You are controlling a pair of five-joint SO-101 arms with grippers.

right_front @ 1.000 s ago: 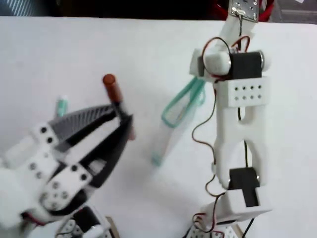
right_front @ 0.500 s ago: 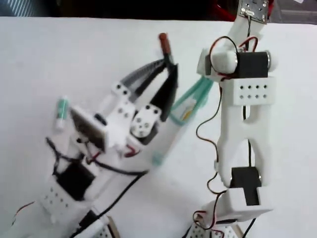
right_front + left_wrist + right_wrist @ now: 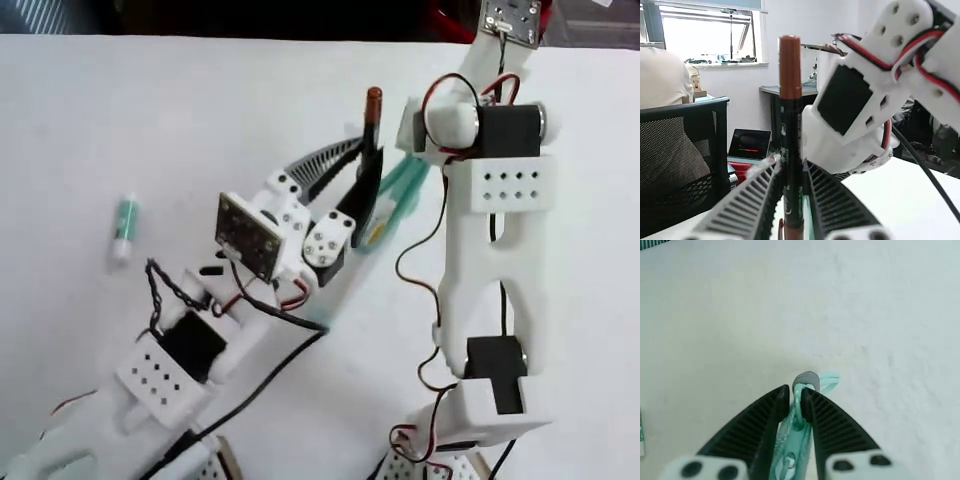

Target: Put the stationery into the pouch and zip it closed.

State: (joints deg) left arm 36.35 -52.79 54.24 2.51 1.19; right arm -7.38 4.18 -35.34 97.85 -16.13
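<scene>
Left pincer (image 3: 357, 165): clamped on the pen (image 3: 372, 125), held upright between ribbed fingers with its brown cap above the tips.
Right pincer (image 3: 795, 394): pinched tight on the pouch (image 3: 826, 378) by its teal rim.
Pouch: just beyond the left pincer's tips.
Risk: the smooth barrel may slip, or snag the floppy rim and tug it from the right pincer.
Materials: slim dark pen; soft, teal-edged pouch; matte white worktop (image 3: 150, 100).
Waiting: small teal tube (image 3: 124, 222), well behind the left pincer.

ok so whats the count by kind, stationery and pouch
pen: 1, a brown-capped pen in the left gripper
small green and white tube: 1, lying on the table
pouch: 1, teal-trimmed, its edge in the right gripper
total: 3
</scene>
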